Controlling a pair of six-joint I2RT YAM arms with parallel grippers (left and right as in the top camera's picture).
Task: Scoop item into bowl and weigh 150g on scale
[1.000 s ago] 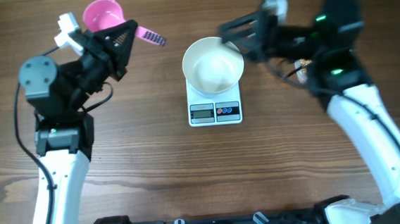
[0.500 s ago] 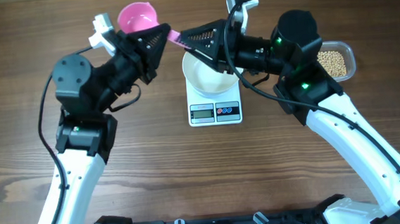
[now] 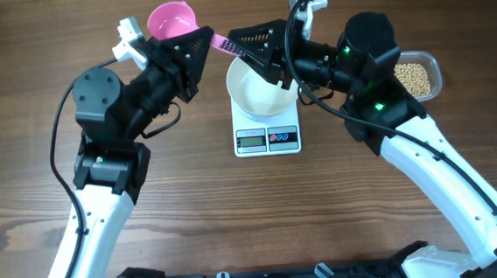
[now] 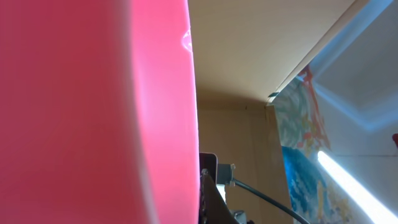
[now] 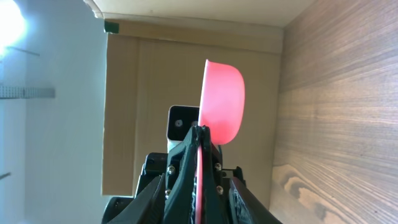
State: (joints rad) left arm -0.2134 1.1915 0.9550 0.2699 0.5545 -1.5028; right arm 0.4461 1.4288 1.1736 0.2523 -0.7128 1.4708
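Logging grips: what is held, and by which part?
Small pink plastic scoop, by its handle, in the left gripper; right gripper at handle tip, grip unclear.

**Arms meet at bowl's back rim**

Since a second ago: left gripper (image 3: pixel 209 40) has carried pink scoop (image 3: pixel 173 22) rightward along the back edge of the table (image 3: pixel 237 227). The right gripper (image 3: pixel 235 45) swung left across bowl (image 3: pixel 259 99), jaws narrowed about scoop handle; grip unclear. Tub (image 3: pixel 433 63) of beans (image 3: pixel 414 76), earlier hidden by right arm, now exposed.

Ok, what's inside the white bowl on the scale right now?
Nothing visible: the bowl shows a bare white inside, no beans. The right gripper, at the pink scoop held by the left gripper, covers its top-right rim. The beans sit in the clear tub.
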